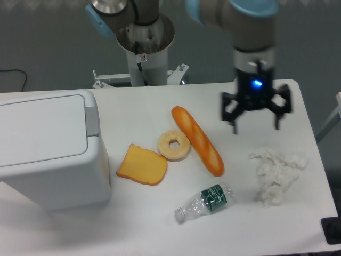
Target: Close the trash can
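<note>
At the left of the frame we see the trash can [50,152], a big white bin on the white table [160,224]; its flat lid lies down on the body, with the grey tab at the lid's right edge. In the upper right the gripper [255,127] hangs above the table with its jaws spread wide, holding nothing. In the middle lie a slice of bread [142,165], a donut [173,144] and a baguette [197,141], the donut touching the baguette. Lower we see a plastic bottle [205,202], and at the right crumpled paper [276,174].
</note>
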Robot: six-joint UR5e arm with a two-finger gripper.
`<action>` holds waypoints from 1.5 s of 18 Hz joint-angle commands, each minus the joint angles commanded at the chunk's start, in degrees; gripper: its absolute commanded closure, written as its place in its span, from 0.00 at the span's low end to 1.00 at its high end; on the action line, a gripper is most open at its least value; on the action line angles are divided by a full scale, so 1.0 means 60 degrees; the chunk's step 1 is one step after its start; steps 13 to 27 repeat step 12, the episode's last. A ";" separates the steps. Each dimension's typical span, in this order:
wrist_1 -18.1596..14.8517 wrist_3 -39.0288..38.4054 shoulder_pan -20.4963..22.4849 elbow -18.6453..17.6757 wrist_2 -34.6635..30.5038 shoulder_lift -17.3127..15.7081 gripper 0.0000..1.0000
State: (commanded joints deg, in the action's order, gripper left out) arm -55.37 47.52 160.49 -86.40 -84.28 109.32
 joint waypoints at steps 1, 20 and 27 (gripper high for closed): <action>-0.0044 0.0585 0.0102 0.0044 -0.0190 0.0205 0.00; -0.0264 0.4633 0.0572 0.0280 -0.1319 0.1672 0.00; -0.0264 0.4633 0.0572 0.0280 -0.1319 0.1672 0.00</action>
